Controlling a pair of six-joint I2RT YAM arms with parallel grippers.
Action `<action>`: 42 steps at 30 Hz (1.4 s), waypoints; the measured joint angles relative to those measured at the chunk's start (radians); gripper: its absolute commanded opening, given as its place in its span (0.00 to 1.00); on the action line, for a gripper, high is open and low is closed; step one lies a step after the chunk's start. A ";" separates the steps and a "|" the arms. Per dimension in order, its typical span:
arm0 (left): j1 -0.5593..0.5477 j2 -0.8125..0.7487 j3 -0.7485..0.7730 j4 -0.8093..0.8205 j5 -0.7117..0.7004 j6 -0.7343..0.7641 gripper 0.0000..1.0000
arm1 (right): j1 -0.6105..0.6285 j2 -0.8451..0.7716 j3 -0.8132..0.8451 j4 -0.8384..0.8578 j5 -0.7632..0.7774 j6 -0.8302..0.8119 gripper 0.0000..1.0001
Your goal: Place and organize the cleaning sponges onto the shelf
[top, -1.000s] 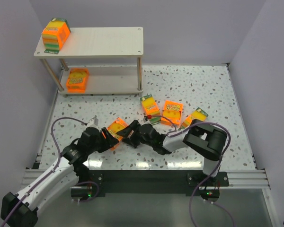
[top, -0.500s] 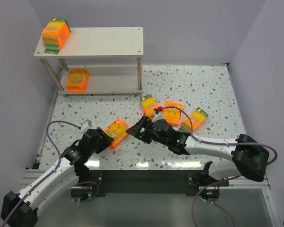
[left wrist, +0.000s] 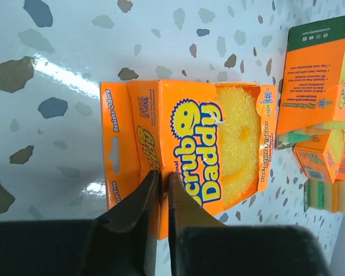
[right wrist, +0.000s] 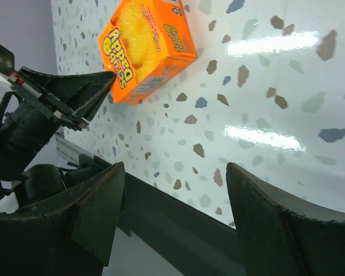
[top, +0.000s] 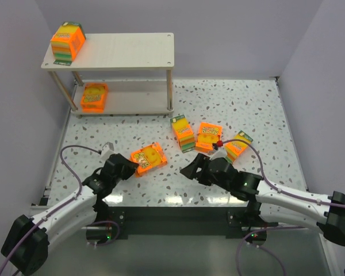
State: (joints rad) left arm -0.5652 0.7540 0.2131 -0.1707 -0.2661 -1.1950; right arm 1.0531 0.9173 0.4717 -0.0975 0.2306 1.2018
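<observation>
l gripper (left wrist: 162,183) fingers nearly closed, nipping near edge of flat sponge pack (left wrist: 218,144), which lies on table (left wrist: 75,69) w/ its bulk ahead of them. r gripper (right wrist: 175,195) wide open, empty, pack well apart from it.

Brightness: bright, even, soft light from above in all three views.
Glare: white streaks on the glossy speckled table (right wrist: 264,138), strongest in the wrist views.
Shadows: faint and soft beneath the shelf (top: 121,49).
Focus: orange pack (left wrist: 207,149) sharp; right gripper's fingers (right wrist: 264,230) dark, slightly blurred.
</observation>
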 measured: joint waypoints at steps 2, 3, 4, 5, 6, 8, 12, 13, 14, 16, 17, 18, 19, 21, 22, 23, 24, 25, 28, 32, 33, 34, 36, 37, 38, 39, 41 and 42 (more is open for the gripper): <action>0.000 0.020 -0.007 0.041 0.001 -0.002 0.00 | 0.000 -0.063 -0.022 -0.055 0.015 0.000 0.74; 0.000 0.022 -0.012 0.056 0.003 -0.004 0.00 | 0.000 -0.092 -0.029 -0.082 0.020 0.000 0.74; 0.000 0.019 -0.017 0.064 0.004 -0.007 0.00 | 0.000 -0.116 -0.035 -0.108 0.025 0.000 0.74; 0.000 0.011 -0.021 0.068 0.004 -0.011 0.00 | 0.000 -0.139 -0.038 -0.135 0.032 0.000 0.74; 0.000 -0.004 -0.025 0.066 0.004 -0.017 0.00 | 0.000 -0.156 -0.039 -0.154 0.038 0.000 0.74; 0.000 -0.041 -0.027 0.039 0.003 -0.023 0.00 | 0.000 -0.190 -0.039 -0.196 0.047 0.000 0.74; 0.000 -0.130 -0.018 -0.049 -0.021 -0.046 0.00 | 0.000 -0.235 -0.040 -0.256 0.064 -0.001 0.74; 0.000 -0.136 -0.006 -0.065 -0.031 -0.053 0.00 | 0.000 -0.243 -0.040 -0.266 0.068 -0.002 0.74; 0.004 -0.134 0.006 -0.073 -0.038 -0.060 0.00 | 0.000 -0.249 -0.040 -0.278 0.069 -0.002 0.74; 0.024 -0.105 0.045 -0.076 -0.037 -0.069 0.00 | 0.000 -0.262 -0.040 -0.301 0.072 -0.003 0.74; 0.043 -0.082 0.064 -0.064 -0.029 -0.069 0.00 | 0.000 -0.270 -0.040 -0.311 0.074 -0.003 0.74; 0.078 -0.053 0.082 -0.050 -0.005 -0.070 0.00 | 0.000 -0.279 -0.040 -0.321 0.076 -0.005 0.74; 0.116 -0.026 0.098 -0.024 0.019 -0.071 0.00 | 0.000 -0.291 -0.040 -0.332 0.078 -0.006 0.74; 0.194 0.034 0.118 0.037 0.069 -0.074 0.00 | 0.000 -0.312 -0.040 -0.351 0.085 -0.007 0.74; 0.223 0.062 0.130 0.058 0.087 -0.078 0.00 | 0.000 -0.325 -0.040 -0.362 0.091 -0.008 0.75; 0.242 0.085 0.145 0.077 0.095 -0.084 0.00 | 0.000 -0.338 -0.040 -0.373 0.094 -0.010 0.75; 0.253 0.103 0.161 0.097 0.096 -0.093 0.00 | 0.000 -0.352 -0.040 -0.384 0.097 -0.010 0.75; 0.256 0.112 0.173 0.117 0.095 -0.100 0.00 | 0.000 -0.365 -0.040 -0.396 0.100 -0.010 0.75; 0.257 0.127 0.200 0.223 0.076 -0.136 0.00 | 0.000 -0.403 -0.042 -0.423 0.113 -0.012 0.75; 0.261 0.180 0.246 0.326 0.021 -0.184 0.00 | 0.000 -0.421 -0.042 -0.450 0.125 -0.017 0.75; 0.262 0.198 0.263 0.338 -0.004 -0.197 0.00 | 0.000 -0.423 -0.042 -0.459 0.127 -0.018 0.75; 0.264 0.219 0.281 0.348 -0.031 -0.210 0.00 | 0.000 -0.425 -0.042 -0.467 0.128 -0.019 0.75; 0.272 0.273 0.322 0.363 -0.085 -0.237 0.00 | 0.000 -0.434 -0.043 -0.480 0.132 -0.023 0.75; 0.276 0.309 0.343 0.371 -0.111 -0.250 0.00 | 0.000 -0.439 -0.043 -0.485 0.139 -0.026 0.75; 0.278 0.337 0.360 0.377 -0.133 -0.261 0.00 | 0.000 -0.441 -0.043 -0.488 0.143 -0.027 0.75; 0.282 0.376 0.383 0.382 -0.157 -0.277 0.00 | 0.000 -0.445 -0.043 -0.490 0.146 -0.029 0.75; 0.288 0.447 0.423 0.389 -0.196 -0.311 0.00 | 0.000 -0.452 -0.043 -0.499 0.147 -0.034 0.75; 0.290 0.484 0.446 0.389 -0.214 -0.330 0.00 | 0.000 -0.456 -0.043 -0.504 0.147 -0.035 0.75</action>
State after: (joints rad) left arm -0.2749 1.2377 0.6586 0.2184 -0.4805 -1.5249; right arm 1.0527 0.4614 0.4286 -0.6018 0.3779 1.1671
